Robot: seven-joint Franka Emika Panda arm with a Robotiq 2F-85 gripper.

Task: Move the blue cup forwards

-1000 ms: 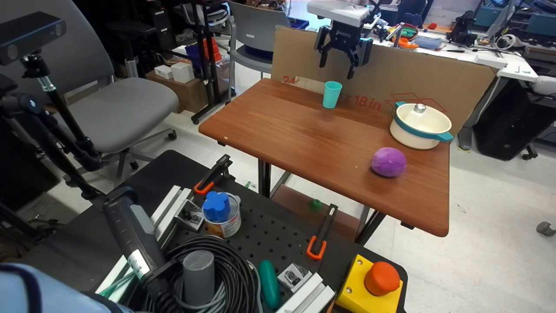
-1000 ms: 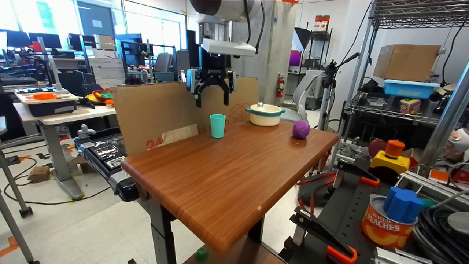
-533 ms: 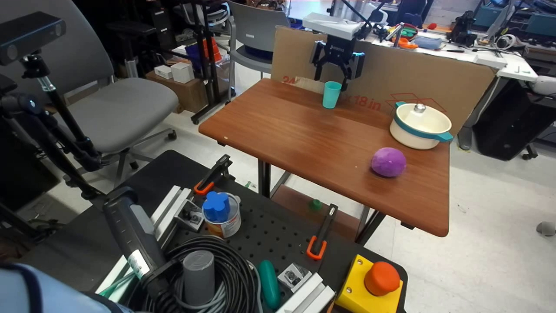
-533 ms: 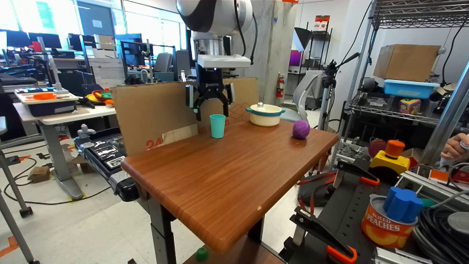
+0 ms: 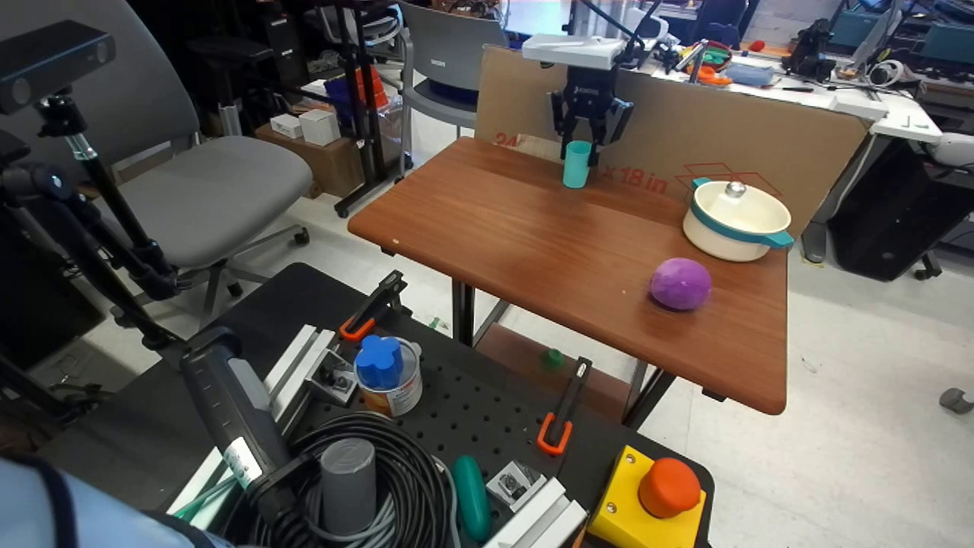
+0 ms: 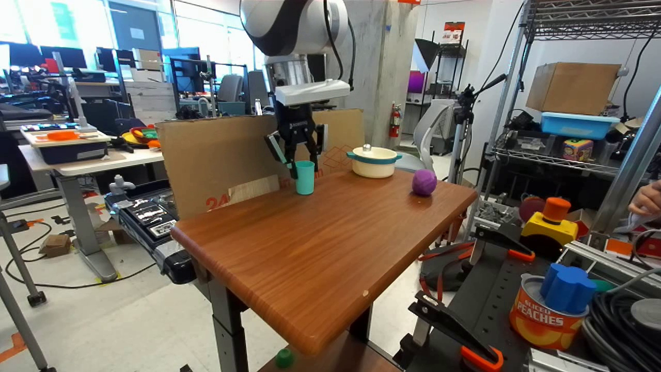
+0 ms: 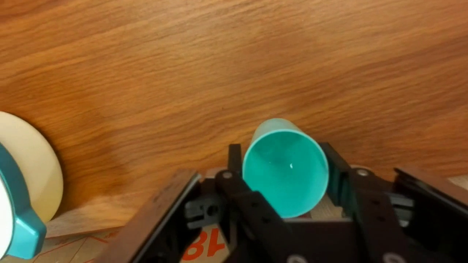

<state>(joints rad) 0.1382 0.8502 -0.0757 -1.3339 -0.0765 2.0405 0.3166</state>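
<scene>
the blue cup stands upright at the far side of the brown bench, just in front of a cardboard sheet with red print on it. the pincer reaches down over it from above and is closing on the cup: in the wrist view its fingers lie against the left and right of the wall, and the mouth faces the camera, so the plain inside shows. in both exterior views the base looks to be down on the bench. above the pincer a white bar-shaped housing is fixed to the arm.

well to the right of the cup, a cream pot with teal handles stands at the far right of the bench, its lid on. a purple ball lies nearer than the pot, also towards the right end; the two are apart. in the wrist view only part of the pot shows, cut off at the left edge.

on the near side, set apart from the bench, a black perforated board carries a can labelled sliced peaches with a blue lobed piece at its top, a coil of black cable, two clamps with orange ends and a yellow box topped by an orange button. in an exterior view a grey chair stands at the left.
</scene>
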